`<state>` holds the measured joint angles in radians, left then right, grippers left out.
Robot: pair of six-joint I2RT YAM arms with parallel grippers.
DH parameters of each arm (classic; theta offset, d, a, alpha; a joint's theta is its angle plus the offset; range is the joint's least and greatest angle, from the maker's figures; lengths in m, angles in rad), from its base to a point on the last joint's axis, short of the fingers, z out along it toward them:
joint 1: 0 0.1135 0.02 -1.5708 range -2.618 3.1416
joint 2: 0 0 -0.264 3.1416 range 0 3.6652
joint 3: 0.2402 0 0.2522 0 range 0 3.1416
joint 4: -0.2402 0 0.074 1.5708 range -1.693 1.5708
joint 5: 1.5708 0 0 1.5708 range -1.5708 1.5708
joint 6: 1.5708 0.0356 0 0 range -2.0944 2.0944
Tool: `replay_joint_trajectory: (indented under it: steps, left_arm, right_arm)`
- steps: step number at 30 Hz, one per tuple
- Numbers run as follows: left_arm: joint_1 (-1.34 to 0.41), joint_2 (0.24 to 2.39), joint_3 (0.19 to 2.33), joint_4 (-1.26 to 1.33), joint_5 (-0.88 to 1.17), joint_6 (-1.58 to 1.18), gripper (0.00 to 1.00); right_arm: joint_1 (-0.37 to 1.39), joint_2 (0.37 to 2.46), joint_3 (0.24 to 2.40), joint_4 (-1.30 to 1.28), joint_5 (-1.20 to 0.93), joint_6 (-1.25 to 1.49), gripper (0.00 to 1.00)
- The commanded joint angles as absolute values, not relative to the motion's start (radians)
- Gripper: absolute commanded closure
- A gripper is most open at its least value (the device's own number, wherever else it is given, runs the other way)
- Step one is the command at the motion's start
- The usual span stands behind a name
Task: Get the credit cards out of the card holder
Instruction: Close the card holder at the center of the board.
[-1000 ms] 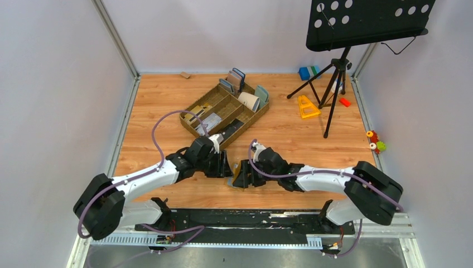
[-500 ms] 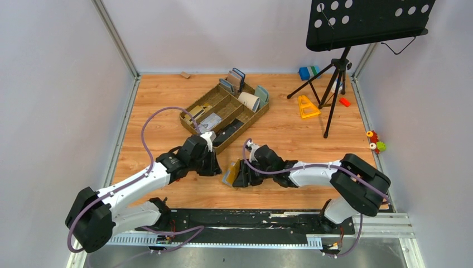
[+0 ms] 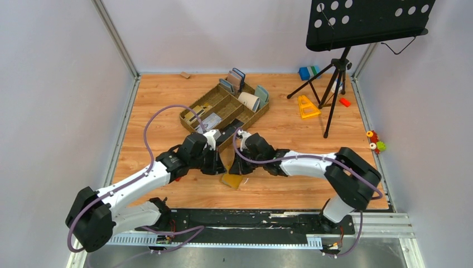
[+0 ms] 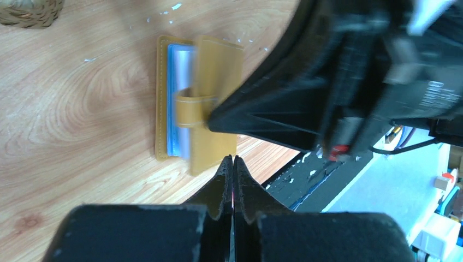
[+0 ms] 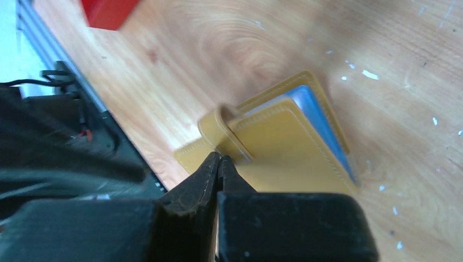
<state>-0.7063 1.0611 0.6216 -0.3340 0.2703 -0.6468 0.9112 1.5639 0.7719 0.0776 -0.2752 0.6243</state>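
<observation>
The card holder [image 3: 232, 180] is a mustard-yellow wallet lying flat on the wooden table, its strap [image 4: 188, 106] looped over the cover. A pale blue layer [image 4: 180, 71] shows between its covers; I cannot tell whether it is lining or the credit cards. My left gripper [image 3: 221, 166] hangs just above the wallet's far-left side, jaws pressed together and empty [image 4: 233, 159]. My right gripper [image 3: 235, 167] hovers beside it, also shut, its tips [image 5: 219, 158] over the strap end of the wallet [image 5: 284, 144] with nothing between them.
A brown compartment tray [image 3: 189, 109] stands just behind the grippers, holding upright wallets, a black slab [image 3: 228, 133] and a pale grey flat item [image 3: 210, 120]. A music stand tripod [image 3: 334, 84], a yellow triangle [image 3: 307, 106] and blue blocks [image 3: 308, 72] sit far right.
The wallet, earlier held on edge between the grippers, now lies flat on the table. Both grippers have closed, and the right one has drawn back toward the tray, shifting slightly left.
</observation>
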Motion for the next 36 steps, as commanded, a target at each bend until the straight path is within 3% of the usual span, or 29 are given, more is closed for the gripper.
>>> replay_joint_trajectory:
  steps: [1,8,18,30,36]
  left_arm:
    - [-0.704,1.088,0.606,-0.250,0.316,-0.639,1.00]
    - [-0.704,1.205,0.580,-0.163,0.344,-0.609,1.00]
    - [-0.704,1.264,0.533,-0.087,0.252,-0.592,1.00]
    - [-0.704,1.332,0.485,-0.027,0.206,-0.577,1.00]
    - [-0.704,1.278,0.484,-0.042,0.195,-0.569,1.00]
  right_arm:
    - [0.891,1.680,0.796,0.114,-0.274,0.596,1.00]
    - [0.835,1.721,0.740,0.266,-0.416,0.642,1.00]
    - [0.822,1.510,0.768,0.079,-0.350,0.554,1.00]
    - [0.801,1.724,0.780,0.066,-0.243,0.548,1.00]
    - [0.798,1.539,0.745,0.071,-0.203,0.528,1.00]
